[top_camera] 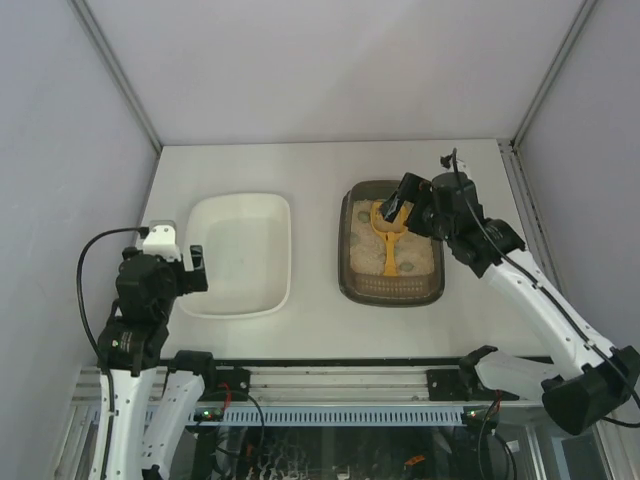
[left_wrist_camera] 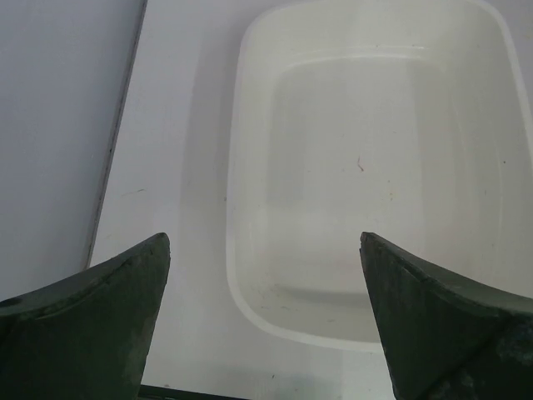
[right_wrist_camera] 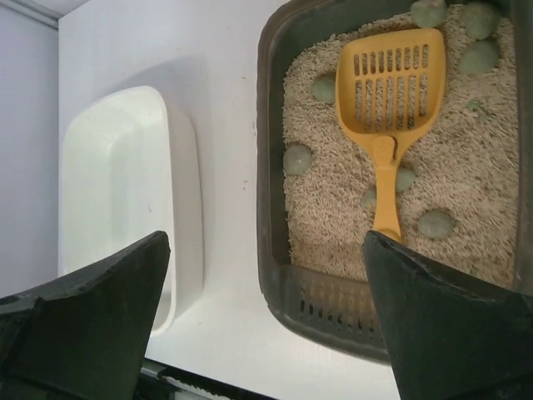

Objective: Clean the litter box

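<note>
Litter box [right_wrist_camera: 273,167] sits on the table [top_camera: 320,170], right of one white tray [left_wrist_camera: 241,167] and under my right gripper [right_wrist_camera: 266,242], fingers spread wide, holding nothing. One yellow scoop [right_wrist_camera: 391,83] lies in the litter among eight grey-green lumps [right_wrist_camera: 297,158]. My left gripper [left_wrist_camera: 265,242] hangs spread over the tray.

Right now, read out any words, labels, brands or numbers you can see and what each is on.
No readable text in any view.
The litter box, the yellow scoop and the white tray show no lettering.
Any marks elsewhere are too small to read.
</note>
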Motion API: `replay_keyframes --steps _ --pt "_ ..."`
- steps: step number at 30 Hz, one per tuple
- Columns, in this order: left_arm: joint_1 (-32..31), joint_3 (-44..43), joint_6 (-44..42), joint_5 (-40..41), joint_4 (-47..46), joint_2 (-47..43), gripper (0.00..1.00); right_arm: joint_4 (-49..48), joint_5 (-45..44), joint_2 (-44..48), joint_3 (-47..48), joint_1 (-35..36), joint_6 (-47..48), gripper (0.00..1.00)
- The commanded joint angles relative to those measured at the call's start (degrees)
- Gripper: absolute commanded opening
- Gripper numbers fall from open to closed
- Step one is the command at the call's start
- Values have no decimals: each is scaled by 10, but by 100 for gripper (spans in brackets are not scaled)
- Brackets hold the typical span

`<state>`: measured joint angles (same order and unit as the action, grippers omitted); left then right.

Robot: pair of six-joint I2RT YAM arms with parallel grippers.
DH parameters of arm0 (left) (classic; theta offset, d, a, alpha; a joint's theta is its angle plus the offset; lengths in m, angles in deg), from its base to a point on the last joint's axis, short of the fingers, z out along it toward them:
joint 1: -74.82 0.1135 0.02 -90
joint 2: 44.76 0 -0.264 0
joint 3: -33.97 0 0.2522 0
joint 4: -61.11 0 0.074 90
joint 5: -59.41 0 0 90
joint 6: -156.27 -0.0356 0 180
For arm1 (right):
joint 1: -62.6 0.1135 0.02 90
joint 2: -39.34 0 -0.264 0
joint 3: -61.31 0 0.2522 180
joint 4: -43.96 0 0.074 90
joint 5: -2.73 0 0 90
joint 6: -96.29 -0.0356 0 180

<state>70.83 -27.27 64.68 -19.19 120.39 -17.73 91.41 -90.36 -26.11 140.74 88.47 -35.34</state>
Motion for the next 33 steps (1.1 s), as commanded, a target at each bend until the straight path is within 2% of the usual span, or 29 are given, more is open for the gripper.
replay_keyframes --steps 1,5,7,8,9,10,11,13,15,18,21,24,26,33 --pt "11 5 2 -11 -26 19 100 51 -160 80 13 42 -7 100" --pt "22 -57 -7 -31 11 76 100 58 -180 131 -17 30 71 100" --pt "21 -104 0 -59 20 120 100 36 -111 156 -44 10 107 100" --pt "21 -126 4 -75 19 141 100 15 -30 169 -63 -7 133 100" --pt "17 -146 9 -87 13 158 100 -16 44 182 -86 -25 154 96" --pt "10 -163 13 -94 4 177 100 -46 101 188 -104 -40 158 87" --pt "-1 -176 18 -97 -5 192 100 -59 121 184 -111 -45 155 74" --pt "-35 -195 33 -96 -31 230 100 -42 111 147 -96 -37 153 67" --pt "-63 -206 63 -113 -55 261 100 -11 90 84 -57 -11 165 72" --pt "-70 -196 143 -209 -128 316 100 39 27 -33 13 38 181 73" --pt "-86 -194 225 -276 -204 371 100 59 -4 -138 60 47 176 64" --pt "-126 -251 225 -277 -184 439 100 66 -47 -198 77 47 177 56" --pt "-138 -257 230 -280 -196 457 100 73 -75 -219 77 44 177 52" --pt "-196 -236 209 -267 -254 459 100 57 -104 -254 52 40 174 51"
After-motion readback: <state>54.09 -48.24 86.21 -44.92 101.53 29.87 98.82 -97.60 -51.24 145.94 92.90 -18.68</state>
